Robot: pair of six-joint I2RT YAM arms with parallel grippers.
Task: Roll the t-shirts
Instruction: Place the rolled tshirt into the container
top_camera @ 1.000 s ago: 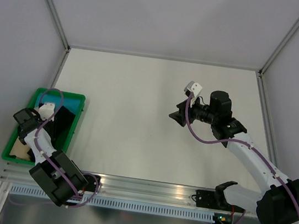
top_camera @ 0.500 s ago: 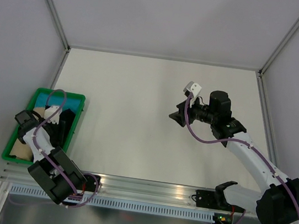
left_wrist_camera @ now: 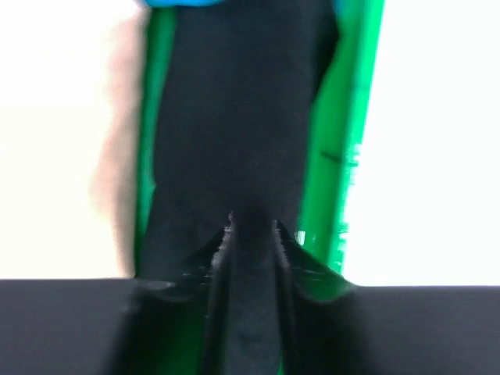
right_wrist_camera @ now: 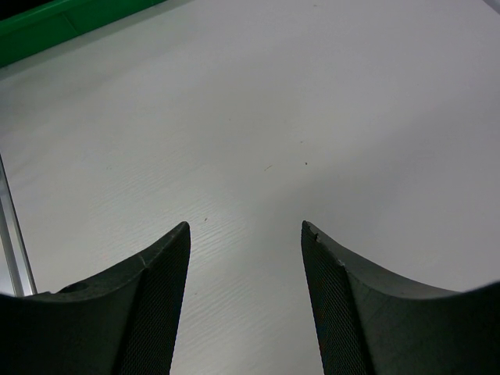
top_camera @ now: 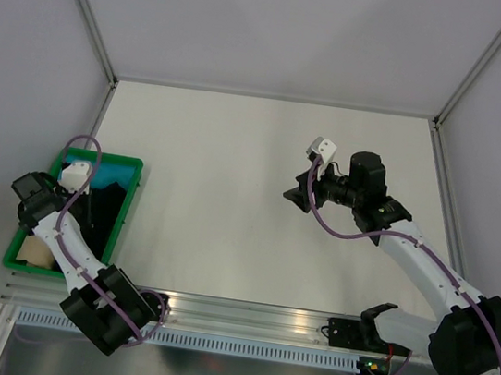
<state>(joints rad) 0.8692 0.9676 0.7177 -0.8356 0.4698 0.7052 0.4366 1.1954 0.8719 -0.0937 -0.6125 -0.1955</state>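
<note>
The black t-shirt (top_camera: 107, 209) lies in the green bin (top_camera: 124, 226) at the left. A turquoise-blue cloth (top_camera: 111, 171) is at the bin's far end and a tan cloth (top_camera: 33, 251) at its near end. My left gripper (top_camera: 88, 196) is over the bin. In the blurred left wrist view the left gripper (left_wrist_camera: 251, 225) is shut on a fold of the black t-shirt (left_wrist_camera: 234, 117), which stretches away from the jaws between the bin walls (left_wrist_camera: 344, 148). My right gripper (top_camera: 294, 194) hangs open and empty over the bare table, as its wrist view (right_wrist_camera: 244, 226) shows.
The white table (top_camera: 235, 167) is fenced by a metal frame and grey walls. The bin stands against the left frame post. A corner of the bin (right_wrist_camera: 47, 27) shows far off in the right wrist view. An aluminium rail (top_camera: 242, 312) runs along the near edge.
My left wrist swung right, then back to the left and upward, with black cloth in its jaws. The right arm has not moved.
</note>
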